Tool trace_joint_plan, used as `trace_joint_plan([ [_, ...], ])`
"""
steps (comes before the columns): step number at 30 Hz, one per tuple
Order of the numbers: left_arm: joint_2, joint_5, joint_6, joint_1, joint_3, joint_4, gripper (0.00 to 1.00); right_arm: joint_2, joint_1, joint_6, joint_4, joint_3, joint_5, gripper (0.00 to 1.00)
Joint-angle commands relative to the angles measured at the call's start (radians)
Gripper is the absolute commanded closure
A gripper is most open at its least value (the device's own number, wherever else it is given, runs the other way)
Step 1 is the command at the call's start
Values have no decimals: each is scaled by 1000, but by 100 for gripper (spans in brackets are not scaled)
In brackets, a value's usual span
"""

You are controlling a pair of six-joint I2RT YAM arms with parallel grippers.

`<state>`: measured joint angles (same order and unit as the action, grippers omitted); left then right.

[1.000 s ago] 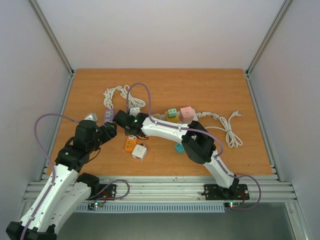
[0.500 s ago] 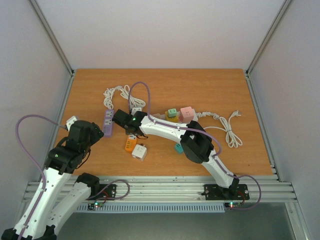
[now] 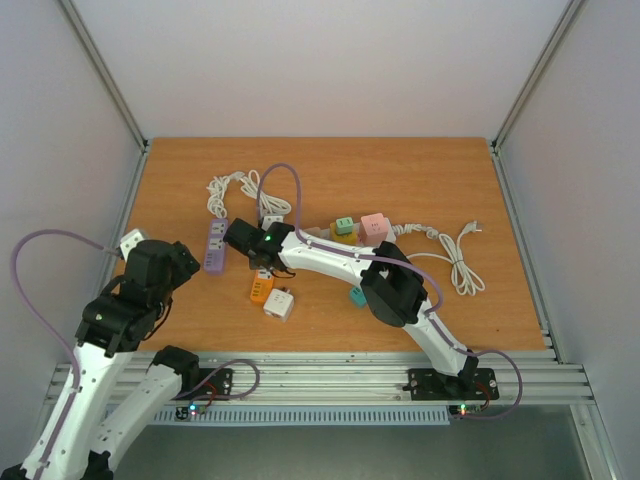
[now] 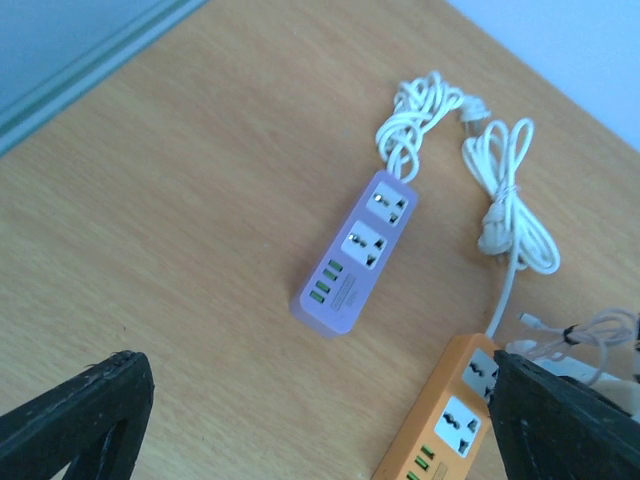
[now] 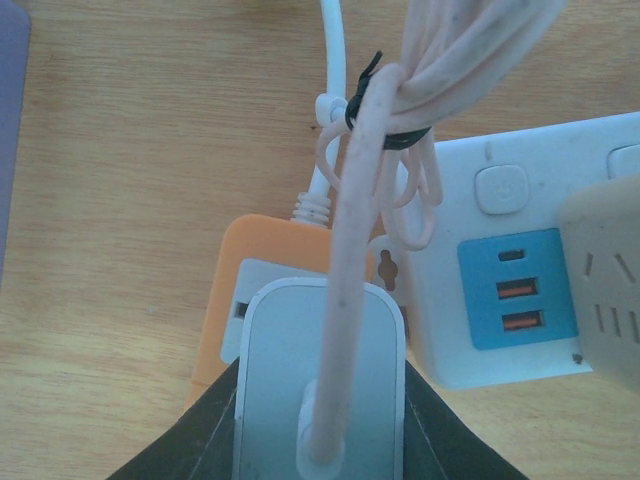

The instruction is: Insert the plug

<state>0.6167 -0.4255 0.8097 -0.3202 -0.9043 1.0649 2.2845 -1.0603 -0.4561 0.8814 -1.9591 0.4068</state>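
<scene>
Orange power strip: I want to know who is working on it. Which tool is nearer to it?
Right. The right tool holds a white plug right over the orange power strip; the left tool, open, sits off to its left, beyond the purple strip.

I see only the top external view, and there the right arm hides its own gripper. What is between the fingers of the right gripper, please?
Observer: In the right wrist view, the right gripper is shut on a white rectangular plug, and a pale pink cable comes out of the plug's back.
Operator: Over which strip is the plug now?
Observer: Over a socket of the orange plastic power strip. I cannot tell whether the pins are in.
Operator: And the left gripper, does it hold something?
Observer: No. Its wrist view shows the left gripper open, with nothing between the fingers.
</scene>
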Motion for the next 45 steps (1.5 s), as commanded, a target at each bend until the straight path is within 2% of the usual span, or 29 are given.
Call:
trace_joint_plan([
  [1, -14, -48, -57, 0, -37, 7, 7, -5, -3, -5, -30, -16, -7, 93],
  [14, -20, -52, -102, 0, -8, -20, 2, 93, 18, -62, 99, -122, 5, 93],
  [25, -13, -58, -110, -3, 5, -30, 1, 79, 22, -110, 168, -120, 54, 95],
  [34, -12, -78, -124, -2, 5, -31, 1, 101, 33, -61, 77, -118, -111, 95],
  [45, -16, -85, -130, -2, 26, -50, 1, 151, 33, -112, 194, -192, -66, 95],
])
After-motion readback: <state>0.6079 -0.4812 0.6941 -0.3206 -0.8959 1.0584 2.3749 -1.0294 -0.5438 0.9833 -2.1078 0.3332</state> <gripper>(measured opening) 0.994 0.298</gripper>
